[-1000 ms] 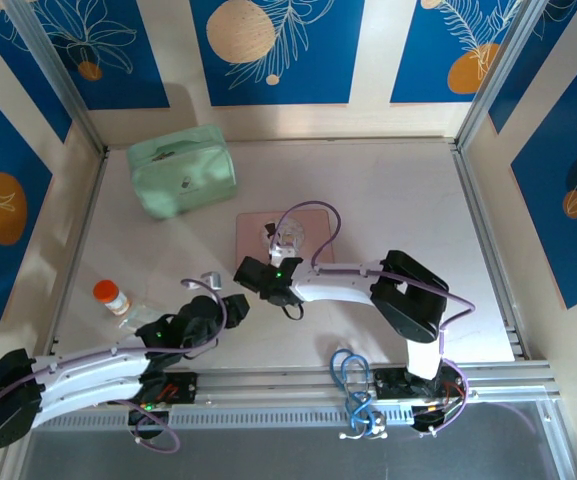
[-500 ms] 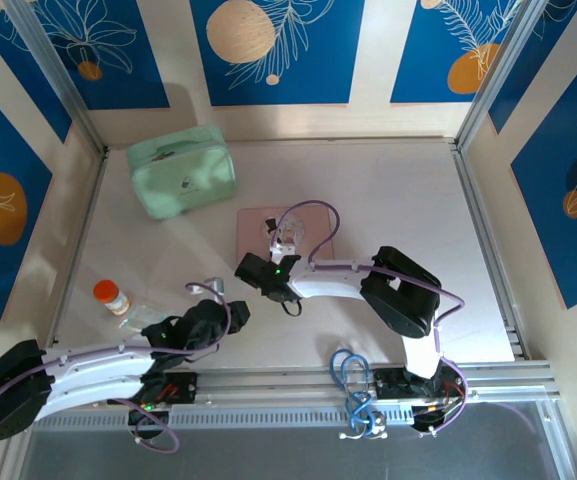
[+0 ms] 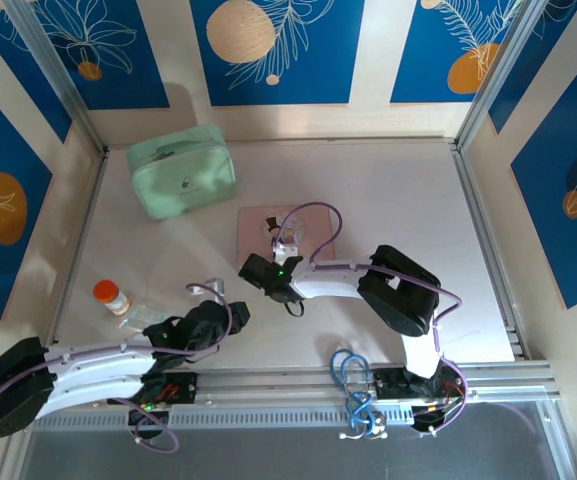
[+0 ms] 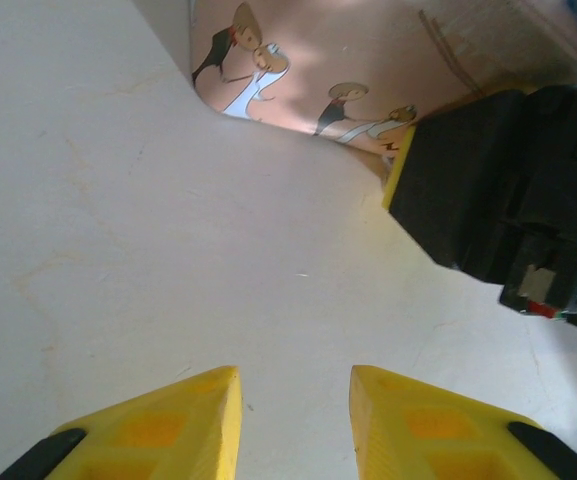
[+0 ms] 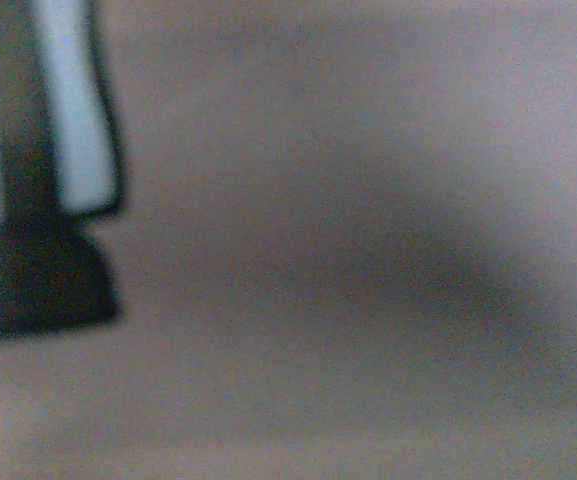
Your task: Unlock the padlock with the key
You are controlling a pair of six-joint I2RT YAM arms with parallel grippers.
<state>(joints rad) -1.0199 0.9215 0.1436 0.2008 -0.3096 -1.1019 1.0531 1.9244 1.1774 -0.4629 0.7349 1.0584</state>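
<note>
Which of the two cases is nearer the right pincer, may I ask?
The pink tin, at the right pincer; the mint-green case sits apart, far left.

We see a blurred, pinkish-grey surface [image 5: 368, 120] very close ahead of the wrist. At the far left stands a dark upright shape [image 5: 23, 270] that flares to a wide base, with pale white patches [image 5: 73, 120] on either side. A soft shadow [image 5: 448, 300] spreads lower right. It is too blurred for us to tell what these are.
</note>
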